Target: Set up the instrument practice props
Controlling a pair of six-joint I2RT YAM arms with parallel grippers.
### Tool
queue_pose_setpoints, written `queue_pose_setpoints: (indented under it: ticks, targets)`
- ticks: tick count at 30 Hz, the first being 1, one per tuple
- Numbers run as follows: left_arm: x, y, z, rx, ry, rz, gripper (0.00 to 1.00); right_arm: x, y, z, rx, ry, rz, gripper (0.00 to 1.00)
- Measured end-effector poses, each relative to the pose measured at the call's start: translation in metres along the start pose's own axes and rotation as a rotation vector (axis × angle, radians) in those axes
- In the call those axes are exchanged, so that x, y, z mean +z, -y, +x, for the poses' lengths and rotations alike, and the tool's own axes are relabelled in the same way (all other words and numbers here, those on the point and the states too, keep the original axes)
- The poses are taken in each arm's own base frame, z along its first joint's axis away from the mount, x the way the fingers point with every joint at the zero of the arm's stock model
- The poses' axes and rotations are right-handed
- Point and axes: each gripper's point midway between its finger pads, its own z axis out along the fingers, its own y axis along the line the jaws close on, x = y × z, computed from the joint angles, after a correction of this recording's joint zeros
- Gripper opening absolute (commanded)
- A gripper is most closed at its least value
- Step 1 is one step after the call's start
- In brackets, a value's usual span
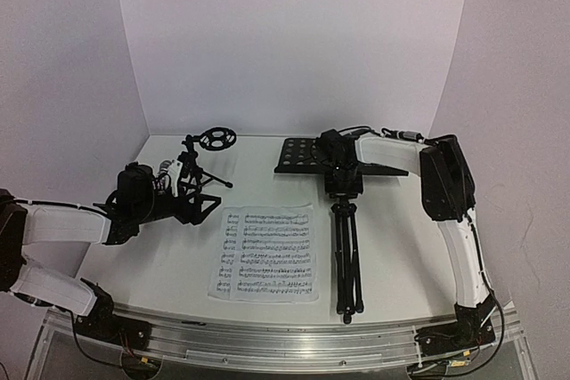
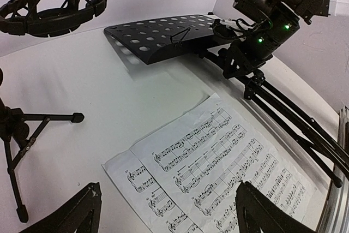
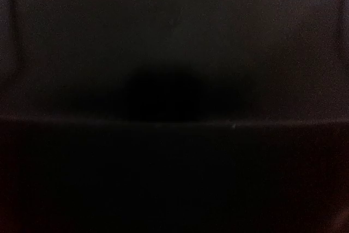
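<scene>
The music stand is laid flat on the bench, with its perforated tray toward the back. The right hand is set at its neck — whether it is clamped cannot be told. The left hand is spread open near the 2 sheet-music pages, beside the upright mic stand.

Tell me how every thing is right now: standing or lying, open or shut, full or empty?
music stand: lying on the table, legs folded together.
sheet music: lying flat on the table.
mic stand: standing upright, legs spread.
ring holder: empty.
left fingers: open, holding nothing.
right fingers: at the music stand's neck; open or shut, cannot tell.
</scene>
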Motion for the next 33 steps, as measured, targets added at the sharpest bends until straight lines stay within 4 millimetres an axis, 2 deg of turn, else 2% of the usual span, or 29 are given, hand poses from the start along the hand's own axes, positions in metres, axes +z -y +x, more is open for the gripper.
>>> queue_pose_setpoints:
  ticks: [2, 4, 6, 17, 22, 24, 27, 33]
  targets:
    - [0.0, 0.0, 0.0, 0.0, 0.0, -0.001, 0.85, 0.002, 0.0, -0.002, 0.004, 0.009, 0.003, 0.2]
    - [0.0, 0.0, 0.0, 0.0, 0.0, -0.002, 0.85, 0.003, 0.001, -0.003, 0.012, 0.017, 0.014, 0.06]
    - [0.0, 0.0, 0.0, 0.0, 0.0, -0.002, 0.85, 0.003, 0.001, -0.005, 0.021, 0.021, 0.012, 0.0]
    - [0.0, -0.002, -0.003, 0.022, 0.007, -0.01, 0.82, 0.0, 0.002, -0.016, 0.07, 0.079, -0.071, 0.0]
    - [0.0, 0.001, -0.017, 0.074, 0.046, -0.004, 0.81, -0.012, 0.005, -0.028, 0.073, 0.197, -0.131, 0.0]
    - [0.001, 0.002, -0.026, 0.097, 0.065, 0.0, 0.8, -0.023, 0.007, -0.035, 0.072, 0.249, -0.153, 0.0]
    - [0.004, 0.005, -0.043, 0.13, 0.103, 0.016, 0.79, -0.05, 0.006, -0.052, 0.069, 0.341, -0.198, 0.0]
    - [0.015, 0.018, -0.063, 0.162, 0.137, 0.087, 0.77, -0.131, 0.003, -0.098, 0.06, 0.591, -0.308, 0.0]
